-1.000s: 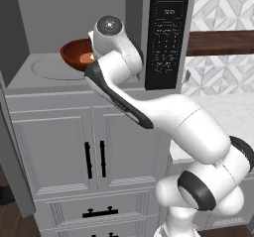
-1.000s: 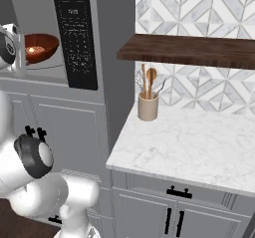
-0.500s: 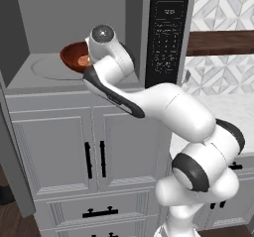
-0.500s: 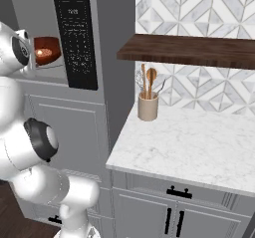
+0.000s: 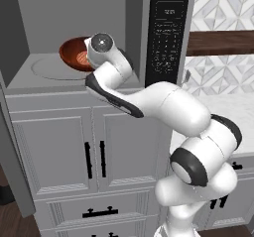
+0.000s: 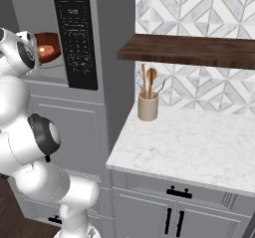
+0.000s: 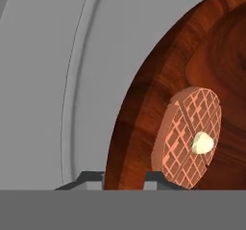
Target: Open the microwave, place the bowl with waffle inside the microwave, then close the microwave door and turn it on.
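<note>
The microwave (image 5: 134, 28) stands open, its grey cavity and round turntable (image 5: 47, 68) in sight. The bowl with waffle (image 5: 73, 54) hangs tilted over the right part of the turntable, inside the cavity. My gripper (image 7: 122, 178) is shut on the bowl's near rim, one finger (image 7: 91, 176) outside it and one inside. In the hand view the reddish-brown bowl (image 7: 192, 80) holds a round waffle (image 7: 190, 137) with a pale dab on it. The bowl (image 6: 48, 48) also shows beside the black keypad panel (image 6: 74, 38). The microwave door (image 5: 12, 166) is swung out at the far left, seen edge-on.
Grey cabinet doors with black handles (image 5: 94, 159) lie below the microwave. To the right is a marble counter (image 6: 199, 142) with a utensil holder (image 6: 148, 106) under a dark wooden shelf (image 6: 189, 50). My own arm (image 5: 163, 107) crosses in front of the cabinet.
The arm's elbow has risen while the wrist turned. The bowl has stayed almost in place inside the cavity, still gripped.
</note>
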